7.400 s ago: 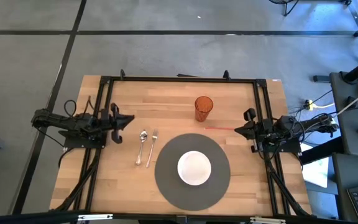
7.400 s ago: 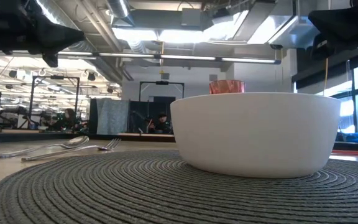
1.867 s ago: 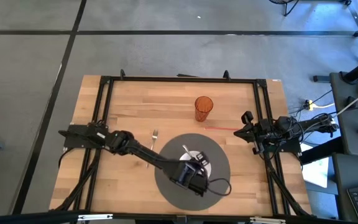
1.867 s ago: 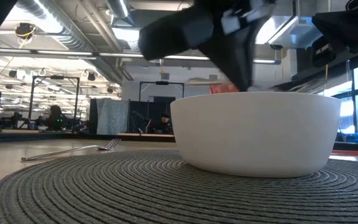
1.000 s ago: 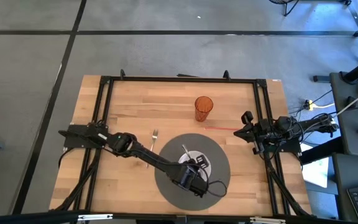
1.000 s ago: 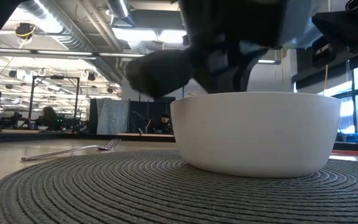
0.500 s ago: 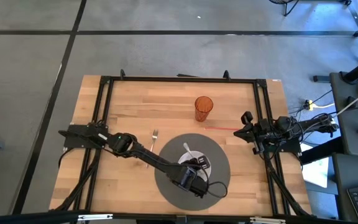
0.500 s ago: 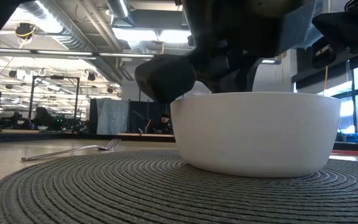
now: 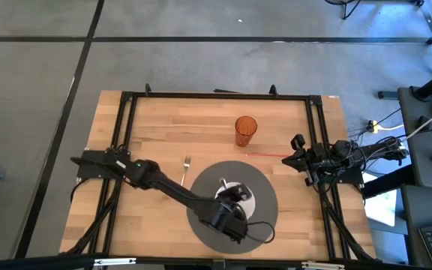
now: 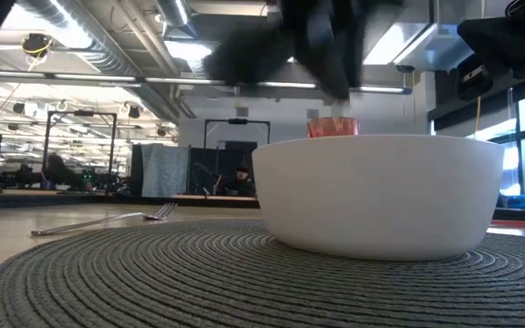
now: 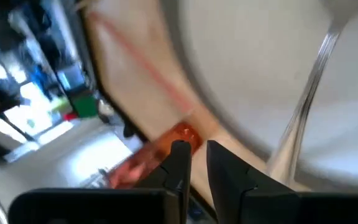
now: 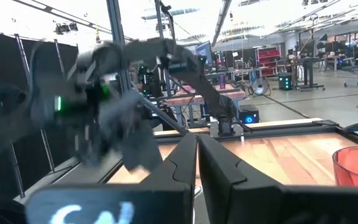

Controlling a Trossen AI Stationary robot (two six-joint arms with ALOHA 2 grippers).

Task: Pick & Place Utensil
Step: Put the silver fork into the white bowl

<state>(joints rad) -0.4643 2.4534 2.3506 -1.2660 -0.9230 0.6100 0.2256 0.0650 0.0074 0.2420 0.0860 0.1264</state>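
Wooden planks make up the counter, ringed by a black frame, with grey floor around it. On it lies a round grey placemat, and a white bowl sits at the mat's middle. The spoon rests in the bowl, its handle leaning up over the rim toward the far side of the counter; the left wrist view shows that handle slanting across the white inside. The fork lies on the bare wood just beside the mat's left edge. An orange cup stands beyond the mat. The left claw hangs over the bowl's far part, its fingers slightly parted and holding nothing. The right claw waits at the counter's right edge, fingers closed and empty.
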